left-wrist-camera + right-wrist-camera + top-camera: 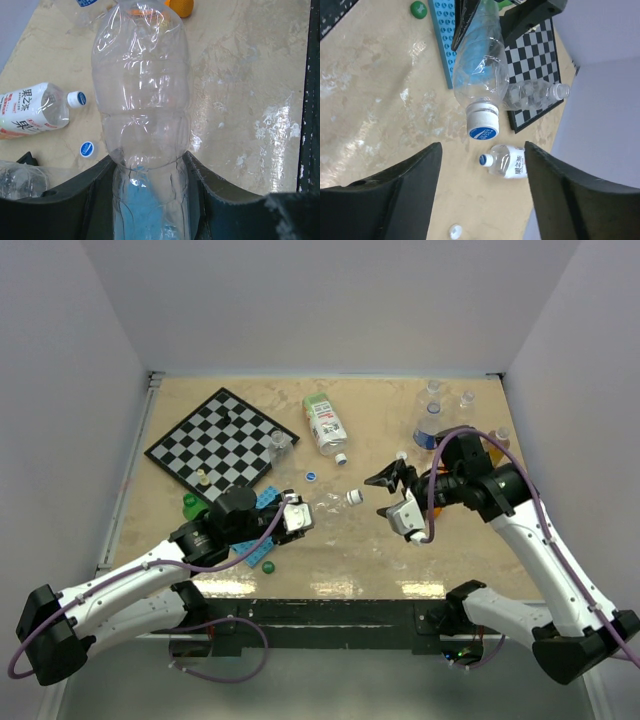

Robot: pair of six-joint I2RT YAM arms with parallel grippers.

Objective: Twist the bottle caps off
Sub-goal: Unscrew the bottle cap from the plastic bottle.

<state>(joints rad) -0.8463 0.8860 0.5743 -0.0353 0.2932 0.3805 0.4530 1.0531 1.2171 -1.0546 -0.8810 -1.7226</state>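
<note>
Left gripper (296, 519) clamping on base end of clear bottle (325, 506), holding it sideways, neck pointing right. Left arm reaching low from near-left corner, forearm slanting toward table centre, wrist pointing right. White cap (482, 123) with blue top sitting on bottle neck, facing right gripper. Right gripper (392, 498) hovering just off cap, fingers standing apart, gripping nothing. Right arm rising from near-right corner, bending at elbow, wrist pointing left toward bottle. Labelled bottle (326, 423) lying capped farther back; loose blue cap (311, 477) lying near it.
</note>
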